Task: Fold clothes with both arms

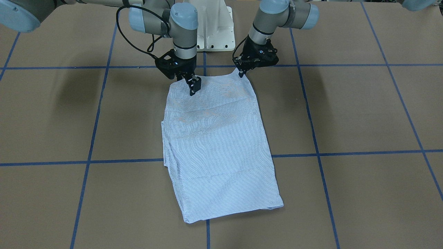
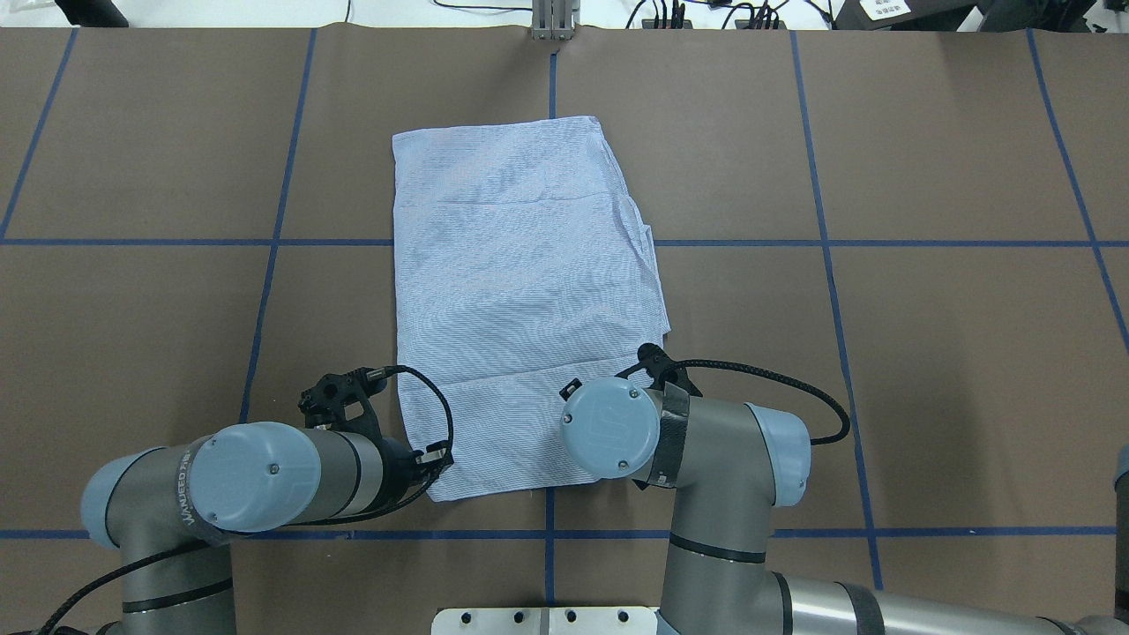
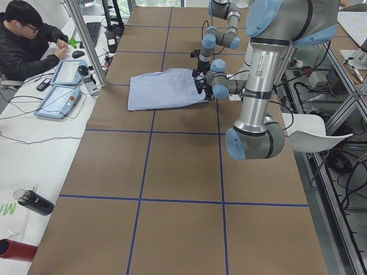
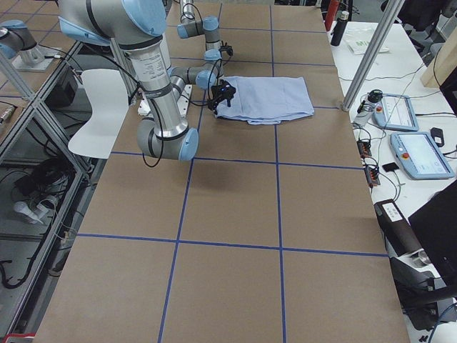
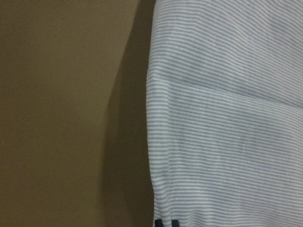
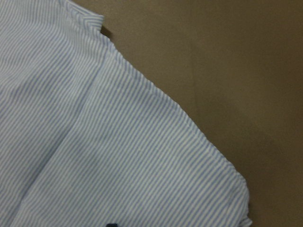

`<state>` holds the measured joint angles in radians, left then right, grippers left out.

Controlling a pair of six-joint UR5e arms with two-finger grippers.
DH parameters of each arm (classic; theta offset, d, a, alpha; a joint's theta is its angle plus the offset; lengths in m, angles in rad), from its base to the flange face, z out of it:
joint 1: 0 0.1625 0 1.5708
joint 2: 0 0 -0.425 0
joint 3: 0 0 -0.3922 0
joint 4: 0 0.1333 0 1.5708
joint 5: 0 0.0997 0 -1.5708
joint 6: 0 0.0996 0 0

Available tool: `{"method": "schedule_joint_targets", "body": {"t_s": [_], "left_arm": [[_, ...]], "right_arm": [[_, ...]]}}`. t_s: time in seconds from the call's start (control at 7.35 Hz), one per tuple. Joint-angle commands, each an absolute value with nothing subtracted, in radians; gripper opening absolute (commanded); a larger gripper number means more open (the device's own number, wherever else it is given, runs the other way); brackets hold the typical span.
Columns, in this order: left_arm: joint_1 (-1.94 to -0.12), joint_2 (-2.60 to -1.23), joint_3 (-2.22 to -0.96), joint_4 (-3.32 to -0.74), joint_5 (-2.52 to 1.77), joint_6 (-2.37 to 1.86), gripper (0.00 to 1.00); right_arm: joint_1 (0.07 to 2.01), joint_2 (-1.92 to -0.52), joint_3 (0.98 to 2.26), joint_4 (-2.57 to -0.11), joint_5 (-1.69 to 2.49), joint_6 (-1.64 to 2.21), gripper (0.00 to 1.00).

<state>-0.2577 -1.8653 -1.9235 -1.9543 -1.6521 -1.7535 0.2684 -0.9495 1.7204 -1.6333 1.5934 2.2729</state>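
The light blue striped shirt [image 1: 218, 145] lies folded into a long rectangle on the brown table [image 1: 346, 114], running away from the robot's base; the overhead view shows the shirt [image 2: 520, 291] too. My left gripper [image 1: 241, 73] is shut on the shirt's near corner, which is pulled up into a small peak. My right gripper [image 1: 193, 87] points down onto the near edge close to the other corner, its fingers wide apart just above the cloth. Both wrist views show only striped fabric [image 5: 227, 132] [image 6: 94, 156] and bare table. From overhead, my wrists hide both grippers.
Blue tape lines [image 1: 311, 154] divide the table into squares. The white pedestal base [image 1: 214, 27] stands just behind the shirt's near edge. A person [image 3: 26, 40] sits at a side desk with control tablets [image 3: 63, 86], off the table's far edge.
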Motion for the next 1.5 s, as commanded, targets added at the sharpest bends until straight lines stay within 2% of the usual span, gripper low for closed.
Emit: {"method": "schedule_joint_targets", "body": {"t_s": [0.0,0.27,0.41,0.82,0.95,1.22,1.36], "left_arm": [[-0.258,-1.865,-1.924,-1.954,-1.652,-1.753,0.0],[-0.258,-1.865,-1.925,-1.954,-1.652,-1.753,0.0],[-0.258,-1.865,-1.925,-1.954,-1.652,-1.753,0.0],[-0.258,-1.867,-1.942,-1.954,-1.655,-1.753,0.0],[-0.258,-1.865,-1.966,-1.953,-1.667,-1.747,0.0],[-0.267,-1.862,-2.06,-1.945,-1.738,-1.74,0.0],[-0.268,-1.859,-2.112,-1.942,-1.767,-1.74,0.0]], "right_arm": [[0.265,-0.943,1.715,-1.634,1.588,2.321,0.19],[0.265,-0.937,1.71,-1.632,1.582,2.342,0.16],[0.265,-0.933,1.712,-1.632,1.582,2.367,0.0],[0.293,-0.916,1.724,-1.634,1.582,2.385,0.0],[0.305,-0.928,1.779,-1.643,1.588,2.384,0.0],[0.311,-1.01,1.97,-1.687,1.598,2.384,0.0],[0.292,-1.011,2.088,-1.81,1.611,2.384,0.0]]}}
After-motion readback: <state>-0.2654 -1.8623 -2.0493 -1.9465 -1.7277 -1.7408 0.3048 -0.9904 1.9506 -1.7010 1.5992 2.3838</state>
